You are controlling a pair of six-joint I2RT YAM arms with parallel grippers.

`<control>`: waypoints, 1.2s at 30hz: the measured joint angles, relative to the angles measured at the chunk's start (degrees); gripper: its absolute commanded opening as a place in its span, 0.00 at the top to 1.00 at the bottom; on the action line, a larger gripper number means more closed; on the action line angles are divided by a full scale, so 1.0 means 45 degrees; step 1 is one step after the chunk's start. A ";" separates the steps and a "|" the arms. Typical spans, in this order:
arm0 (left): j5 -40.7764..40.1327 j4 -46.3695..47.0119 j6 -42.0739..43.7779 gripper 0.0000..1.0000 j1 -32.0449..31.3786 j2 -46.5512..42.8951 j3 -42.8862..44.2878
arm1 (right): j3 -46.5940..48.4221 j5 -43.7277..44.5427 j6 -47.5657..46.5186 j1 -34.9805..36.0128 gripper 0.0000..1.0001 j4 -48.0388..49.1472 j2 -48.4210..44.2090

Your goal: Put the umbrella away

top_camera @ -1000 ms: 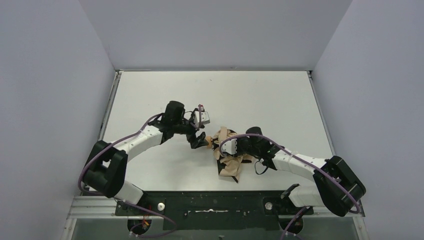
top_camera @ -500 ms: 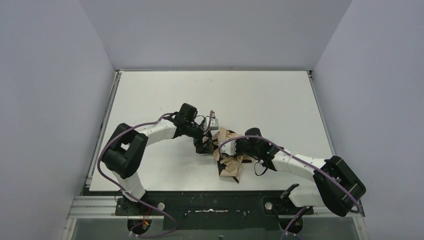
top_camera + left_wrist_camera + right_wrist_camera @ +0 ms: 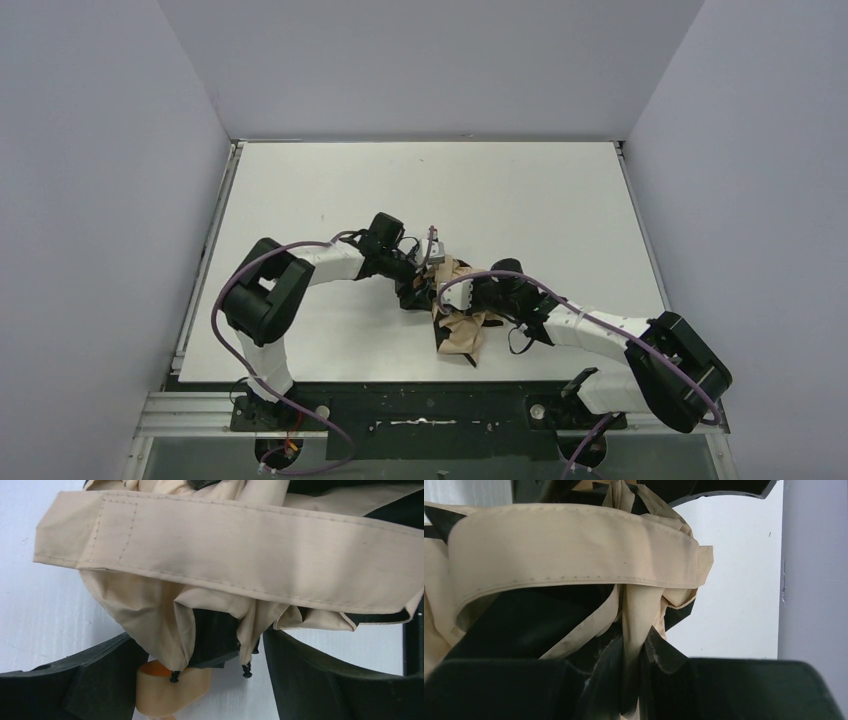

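**A:** What changed on your end in the last second?

**B:** I brought the left arm in. A second ago the left gripper stood apart from the umbrella; now it is right up against the bundle's left side. The right arm hasn't shifted.

**A:** Holding anything?

**B:** Not on the left. Its jaws are spread wide, one on each side of the hanging folds, and nothing is clamped. The right gripper is nearly closed and pinches a tan fold of the cloth between its fingers.

**A:** And where does the umbrella lie?

**B:** Crumpled on the table, near the front middle and between my two arms. In the left wrist view the tan strap runs across just beyond my open jaws, loose and unfastened. The small handle sits low between them, close to the left finger.

**A:** So what does that mean for the task?

**B:** I reckon I'm placed to catch the strap or gather the folds while the right hand steadies the bundle. It isn't wrapped yet, so putting it away is some way off.
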 measured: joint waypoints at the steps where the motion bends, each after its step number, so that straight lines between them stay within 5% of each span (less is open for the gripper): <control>1: -0.0044 0.0112 -0.0068 0.31 -0.0010 0.0078 0.0000 | -0.0024 0.0058 0.0039 0.0029 0.91 0.0058 0.0000; 7: -0.0321 0.0646 -0.0223 0.48 -0.0170 0.0427 0.0078 | -0.0170 0.0248 0.0291 0.0078 0.91 0.0384 0.0034; 11: -0.0602 0.0704 -0.0199 0.74 -0.0248 0.0491 0.0141 | -0.0170 0.0364 0.0437 0.0112 0.90 0.0447 0.0044; 16: -0.0510 0.0651 -0.0301 0.98 -0.0262 0.0437 0.0306 | -0.0170 0.0617 0.0549 0.0102 0.68 0.0447 -0.0010; 20: -0.0549 0.0578 -0.0194 1.00 -0.0345 0.0437 0.0379 | 0.0000 0.0631 0.0330 0.0102 0.43 -0.0408 -0.0505; 24: -0.0568 0.0486 -0.0107 1.00 -0.0500 0.0437 0.0427 | 0.0695 0.0573 0.0155 0.0102 0.33 -0.2336 -0.1554; 30: -0.0690 0.0185 -0.0068 1.00 -0.0529 0.0452 0.0588 | 0.1564 0.0685 0.0908 0.0102 0.32 -0.4940 -0.3721; 36: -0.0806 -0.0214 -0.0068 1.00 -0.0529 0.0529 0.0821 | 0.2312 0.2016 0.4847 0.0102 0.47 -0.6193 -0.5644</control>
